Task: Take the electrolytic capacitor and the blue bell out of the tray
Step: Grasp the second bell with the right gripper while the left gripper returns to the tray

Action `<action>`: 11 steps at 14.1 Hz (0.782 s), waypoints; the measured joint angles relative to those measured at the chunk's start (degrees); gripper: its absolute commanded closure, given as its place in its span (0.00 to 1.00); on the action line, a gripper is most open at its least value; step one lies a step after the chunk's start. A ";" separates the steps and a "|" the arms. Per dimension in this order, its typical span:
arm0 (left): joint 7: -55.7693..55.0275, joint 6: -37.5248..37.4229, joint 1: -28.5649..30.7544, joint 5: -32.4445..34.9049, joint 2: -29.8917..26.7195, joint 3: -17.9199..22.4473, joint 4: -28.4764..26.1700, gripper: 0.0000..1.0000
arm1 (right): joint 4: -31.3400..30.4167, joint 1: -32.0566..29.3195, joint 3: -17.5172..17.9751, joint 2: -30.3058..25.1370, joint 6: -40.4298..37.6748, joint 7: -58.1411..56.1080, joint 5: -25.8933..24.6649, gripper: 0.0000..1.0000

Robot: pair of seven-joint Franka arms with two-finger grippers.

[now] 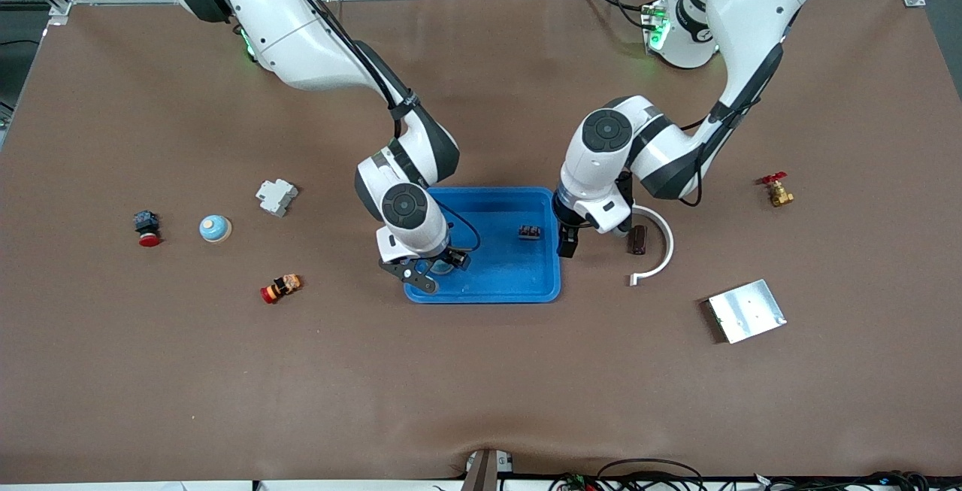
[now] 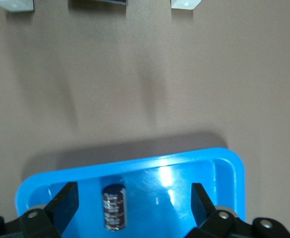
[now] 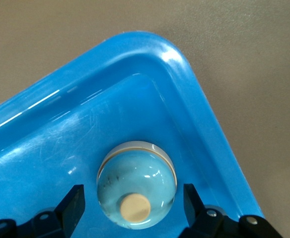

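The blue tray (image 1: pixel 526 284) holds a capacitor (image 2: pixel 114 207) and a bell (image 3: pixel 136 191), with the left gripper (image 2: pixel 134 201) and right gripper (image 3: pixel 133 203) both spread wide above them.

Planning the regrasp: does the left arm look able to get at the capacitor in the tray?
Probably yes: the left gripper hangs open over the capacitor in the blue tray; nothing lies between.

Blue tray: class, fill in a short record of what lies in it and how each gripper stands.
tray: blue tray, mid-table
capacitor: capacitor lying on its side on the tray floor
bell: bell sitting in a tray corner, toward the right arm's end
left gripper: left gripper open over the tray, a finger on either side of the capacitor, not touching it
right gripper: right gripper open over the bell, fingers apart from it
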 measured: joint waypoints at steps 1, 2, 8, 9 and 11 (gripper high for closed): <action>-1.61 -0.09 -0.16 0.00 0.66 0.00 0.91 0.00 | 0.01 0.00 0.00 0.01 0.08 -0.03 -0.04 0.41; -2.90 -0.14 -0.47 0.00 1.43 0.00 1.86 0.00 | 0.08 0.00 -0.03 0.01 0.10 -0.06 -0.09 0.49; -5.55 -0.90 -5.14 0.00 7.12 0.55 6.52 0.00 | 2.05 -0.46 -0.60 -0.76 -0.23 -2.37 -0.11 0.65; -5.55 -0.94 -5.56 0.00 7.80 0.62 6.94 0.00 | 2.31 -1.10 -0.77 -1.51 -1.80 -3.77 -0.11 0.65; -5.54 -1.02 -6.84 0.41 8.81 1.42 7.25 0.00 | 2.53 -3.81 -0.88 -3.94 -7.24 -9.24 0.11 0.69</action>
